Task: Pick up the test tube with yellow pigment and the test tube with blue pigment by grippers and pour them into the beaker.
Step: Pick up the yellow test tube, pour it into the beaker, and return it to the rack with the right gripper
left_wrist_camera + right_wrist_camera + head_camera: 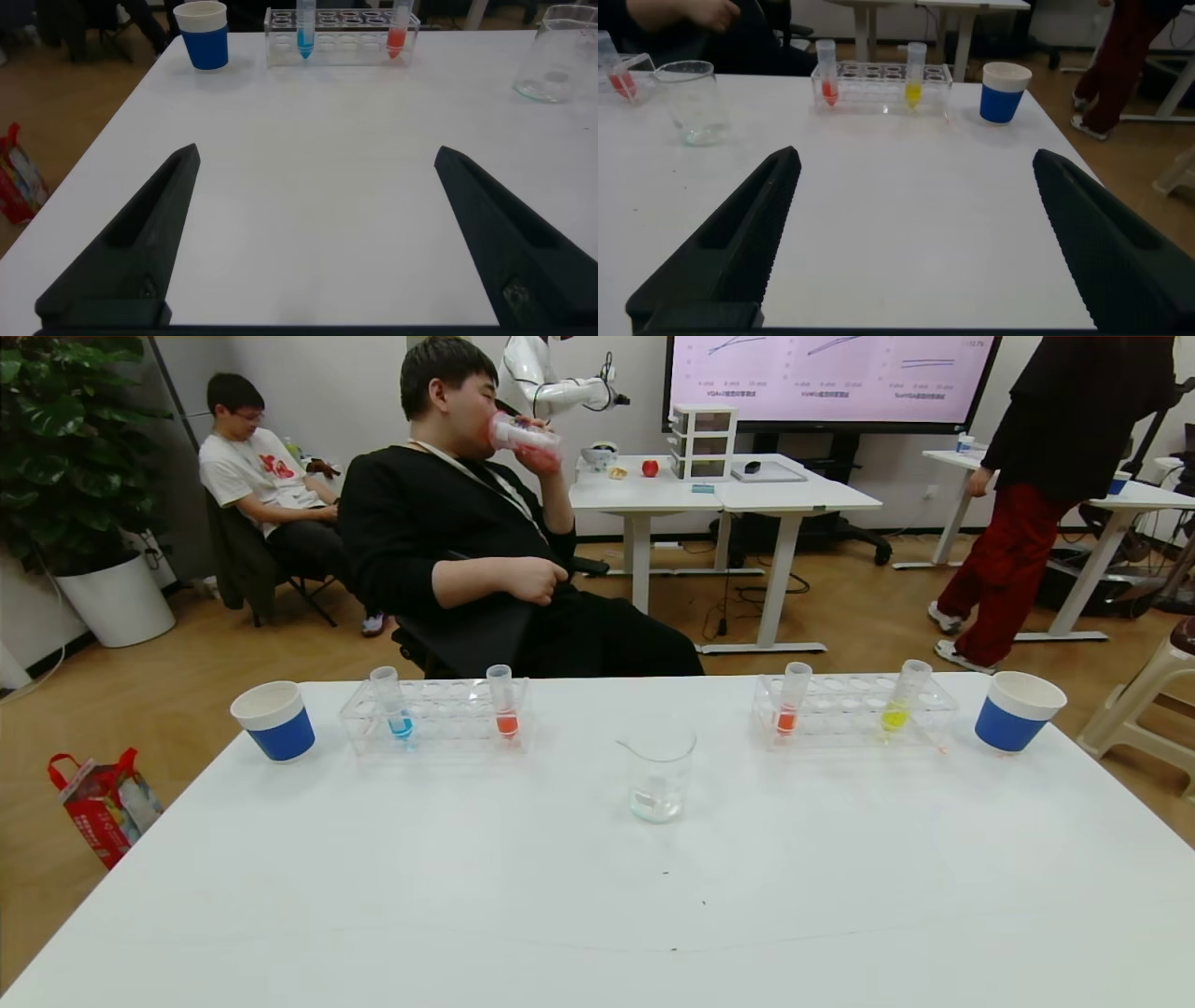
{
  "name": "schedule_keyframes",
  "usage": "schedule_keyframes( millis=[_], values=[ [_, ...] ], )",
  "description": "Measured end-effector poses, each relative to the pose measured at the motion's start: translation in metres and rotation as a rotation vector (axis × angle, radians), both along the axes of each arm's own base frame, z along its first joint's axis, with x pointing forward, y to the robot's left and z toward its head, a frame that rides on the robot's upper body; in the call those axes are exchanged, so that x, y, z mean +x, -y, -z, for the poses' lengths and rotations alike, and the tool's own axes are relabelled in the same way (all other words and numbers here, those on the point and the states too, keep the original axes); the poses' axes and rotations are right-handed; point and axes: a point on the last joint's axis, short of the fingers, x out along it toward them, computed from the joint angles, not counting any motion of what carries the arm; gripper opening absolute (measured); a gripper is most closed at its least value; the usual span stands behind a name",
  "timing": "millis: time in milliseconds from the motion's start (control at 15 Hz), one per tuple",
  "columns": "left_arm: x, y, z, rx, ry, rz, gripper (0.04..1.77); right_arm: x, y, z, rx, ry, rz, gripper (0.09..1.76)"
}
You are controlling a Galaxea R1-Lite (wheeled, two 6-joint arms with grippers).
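Note:
The test tube with blue pigment [393, 705] [305, 28] stands at the left end of the left clear rack [448, 721]. The test tube with yellow pigment [902, 695] [914, 75] stands near the right end of the right clear rack [845, 719]. Between the racks, nearer to me, the clear glass beaker [658, 773] [561, 56] [691, 101] stands upright. My left gripper [316, 159] is open over bare table, well short of the left rack. My right gripper [915, 161] is open over bare table, well short of the right rack. Neither arm shows in the head view.
Each rack also holds a tube with orange-red liquid [504, 702] [792, 698]. A blue paper cup [274, 720] stands left of the left rack, another [1017, 710] right of the right rack. A seated man [485, 551] is just behind the table's far edge.

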Motion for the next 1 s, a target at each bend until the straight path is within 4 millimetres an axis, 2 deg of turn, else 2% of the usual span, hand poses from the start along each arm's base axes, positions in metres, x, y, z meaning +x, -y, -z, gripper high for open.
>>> schedule_keyframes(
  millis=[133, 267, 400, 533, 733, 867, 1000],
  values=[
    [0.0, 0.0, 0.0, 0.0, 0.0, 0.0, 1.75, 0.01, 0.0, -0.03, 0.003, 0.04, -0.013, 1.74],
    [0.0, 0.0, 0.0, 0.0, 0.0, 0.0, 1.75, 0.031, -0.001, -0.058, 0.005, 0.071, -0.022, 1.74],
    [0.0, 0.0, 0.0, 0.0, 0.0, 0.0, 1.75, 0.065, -0.002, -0.077, 0.003, 0.061, -0.037, 1.74],
    [0.0, 0.0, 0.0, 0.0, 0.0, 0.0, 1.75, 0.104, -0.004, -0.089, 0.0, 0.034, -0.058, 1.74],
    [0.0, 0.0, 0.0, 0.0, 0.0, 0.0, 1.75, 0.166, -0.007, -0.091, -0.002, 0.01, -0.08, 1.74],
    [0.0, 0.0, 0.0, 0.0, 0.0, 0.0, 1.75, 0.206, -0.007, -0.081, -0.003, -0.004, -0.1, 1.74],
    [0.0, 0.0, 0.0, 0.0, 0.0, 0.0, 1.75, 0.245, -0.006, -0.062, -0.003, 0.001, -0.106, 1.74]
  ],
)
